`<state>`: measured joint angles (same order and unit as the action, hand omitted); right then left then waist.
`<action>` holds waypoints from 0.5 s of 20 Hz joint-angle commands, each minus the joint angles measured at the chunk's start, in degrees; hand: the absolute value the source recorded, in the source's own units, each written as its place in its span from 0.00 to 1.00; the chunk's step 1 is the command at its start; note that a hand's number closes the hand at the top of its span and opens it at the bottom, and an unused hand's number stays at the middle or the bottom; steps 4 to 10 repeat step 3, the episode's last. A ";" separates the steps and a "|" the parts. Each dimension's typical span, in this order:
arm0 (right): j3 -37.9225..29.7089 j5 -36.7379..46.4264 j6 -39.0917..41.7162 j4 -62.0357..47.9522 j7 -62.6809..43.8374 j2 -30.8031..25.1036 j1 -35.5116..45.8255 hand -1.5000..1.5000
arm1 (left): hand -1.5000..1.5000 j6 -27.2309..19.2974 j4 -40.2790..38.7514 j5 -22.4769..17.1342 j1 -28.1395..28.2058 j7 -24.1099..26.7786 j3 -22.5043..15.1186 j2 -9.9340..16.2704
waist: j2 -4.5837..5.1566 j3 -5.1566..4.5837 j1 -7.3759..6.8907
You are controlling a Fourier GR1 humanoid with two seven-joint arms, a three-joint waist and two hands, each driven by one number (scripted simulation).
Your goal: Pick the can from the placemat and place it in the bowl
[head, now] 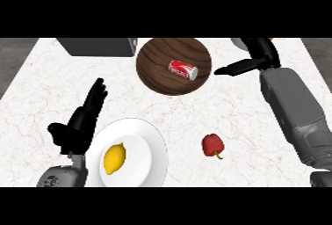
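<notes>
Red soda can (182,69) lies on its side on the round wooden placemat (159,74). Right hand (250,63) just beside the mat, fingers relaxed, grasping nothing. Left hand (81,121) resting, released. Can likely light, smooth, prone to rolling; grasp across its body.

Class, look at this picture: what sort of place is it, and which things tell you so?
Probably a kitchen counter: a white marbled countertop with a lemon on a plate and a red pepper.
</notes>
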<state>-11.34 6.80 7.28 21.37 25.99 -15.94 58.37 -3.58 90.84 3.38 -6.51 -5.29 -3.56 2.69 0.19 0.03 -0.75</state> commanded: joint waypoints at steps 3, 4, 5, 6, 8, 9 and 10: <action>1.72 0.42 4.09 4.90 1.64 -0.67 -6.50 0.00 | 0.50 0.28 -6.22 -0.15 -2.87 3.13 1.61 -0.41 | -0.12 -0.03 0.70; 1.72 0.42 4.09 4.90 1.64 -0.67 -6.50 0.00 | 0.50 0.28 -6.22 -0.15 -2.87 3.13 1.61 -0.41 | -0.12 -0.03 0.70; 1.72 0.42 4.09 4.90 1.64 -0.67 -6.50 0.00 | 0.50 0.28 -6.22 -0.15 -2.87 3.13 1.61 -0.41 | -0.12 -0.03 0.70; 1.72 0.42 4.09 4.90 1.64 -0.67 -6.50 0.00 | 0.50 0.28 -6.22 -0.15 -2.87 3.13 1.61 -0.41 | -0.12 -0.03 0.70; 1.72 0.42 4.09 4.90 1.64 -0.67 -6.50 0.00 | 0.50 0.28 -6.22 -0.15 -2.87 3.13 1.61 -0.41 | -0.12 -0.03 0.70; 1.72 0.42 4.09 4.90 1.64 -0.67 -6.50 0.00 | 0.50 0.28 -6.22 -0.15 -2.87 3.13 1.61 -0.41 | -0.12 -0.03 0.70; 1.72 0.42 4.09 4.90 1.64 -0.67 -6.50 0.00 | 0.50 0.28 -6.22 -0.15 -2.87 3.13 1.61 -0.41 | -0.12 -0.03 0.70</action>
